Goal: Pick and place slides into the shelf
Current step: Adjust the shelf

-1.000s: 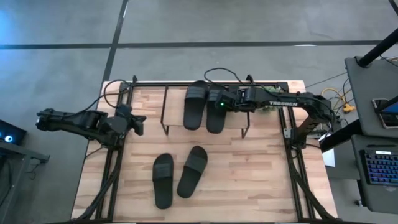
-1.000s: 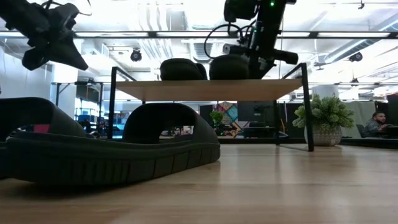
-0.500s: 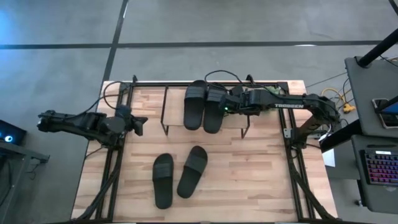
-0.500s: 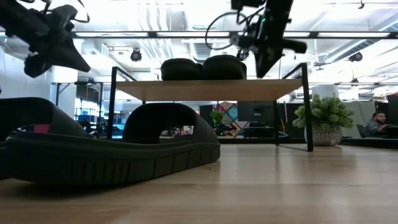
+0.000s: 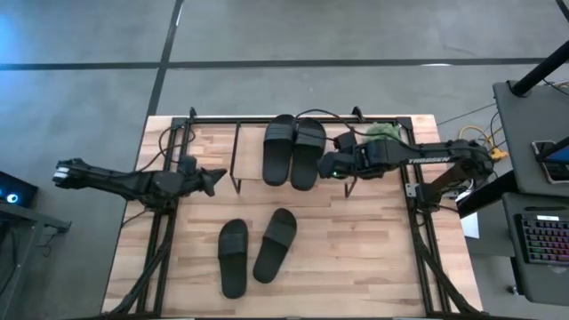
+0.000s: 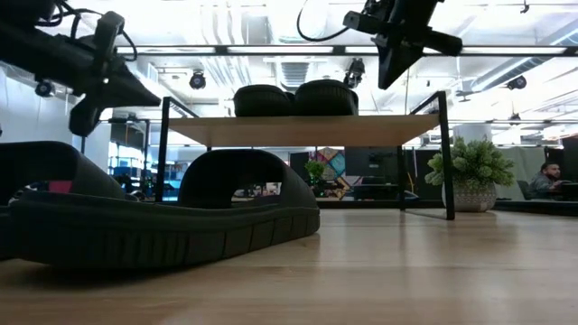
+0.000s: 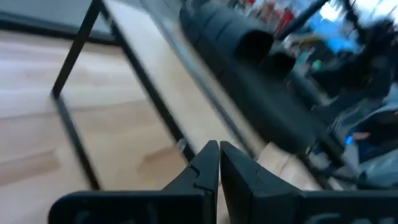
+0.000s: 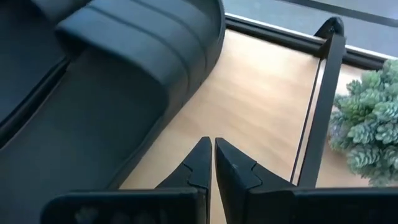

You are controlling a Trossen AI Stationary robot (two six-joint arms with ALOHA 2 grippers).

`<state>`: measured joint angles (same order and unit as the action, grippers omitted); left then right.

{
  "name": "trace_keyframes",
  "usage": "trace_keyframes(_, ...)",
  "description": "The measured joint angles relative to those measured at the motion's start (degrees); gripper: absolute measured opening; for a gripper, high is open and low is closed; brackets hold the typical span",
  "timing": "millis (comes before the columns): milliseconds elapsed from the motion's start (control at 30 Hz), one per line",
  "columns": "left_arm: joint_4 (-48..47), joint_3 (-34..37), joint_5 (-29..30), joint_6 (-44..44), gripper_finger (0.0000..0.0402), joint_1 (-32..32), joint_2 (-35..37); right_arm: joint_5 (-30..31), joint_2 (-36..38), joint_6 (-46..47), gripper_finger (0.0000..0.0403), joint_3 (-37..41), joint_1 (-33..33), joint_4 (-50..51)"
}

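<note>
Two black slides lie side by side, soles down, on the shelf at the table's far side. In the low view they show as two humps on its light board. Two more slides lie soles down on the table nearer the front. My right gripper is shut and hovers above the shelf's right part, just right of the right-hand slide. My left gripper is shut too and hangs in the air left of the shelf.
A small green plant stands beside the shelf's right end. The shelf's thin black legs stand on the table. Cables run along the far edge. Black frame rails flank the table's left and right sides.
My right gripper has drawn back from the right-hand slide on the shelf, toward the table's right edge, and risen. That slide now lies flat and straight beside the other. My left gripper has moved right, toward the shelf.
</note>
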<state>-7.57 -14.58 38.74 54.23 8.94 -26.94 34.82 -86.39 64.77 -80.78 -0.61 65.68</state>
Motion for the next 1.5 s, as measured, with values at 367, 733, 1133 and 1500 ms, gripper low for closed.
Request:
trace_keyframes(367, 9.0, 0.5, -3.0, -0.6, 0.0, -1.1, -6.8, 0.0, 0.0, 2.3, 0.0013, 0.8, -2.3, 0.1)
trace_keyframes(733, 16.3, -0.8, -9.4, -1.0, 0.0, -1.1, -14.4, -0.3, 0.0, 2.3, 0.0013, 1.1, -2.7, 1.6)
trace_keyframes(1133, 7.2, -2.4, -7.5, -5.7, 0.0, -1.1, -7.0, -7.7, 0.0, 5.4, 0.0013, 1.3, -7.6, 6.7)
trace_keyframes(1500, 9.1, -2.3, -23.9, -2.1, 0.0, -0.9, -6.8, -9.9, -0.1, 14.5, 0.0013, 4.1, -13.3, 6.0)
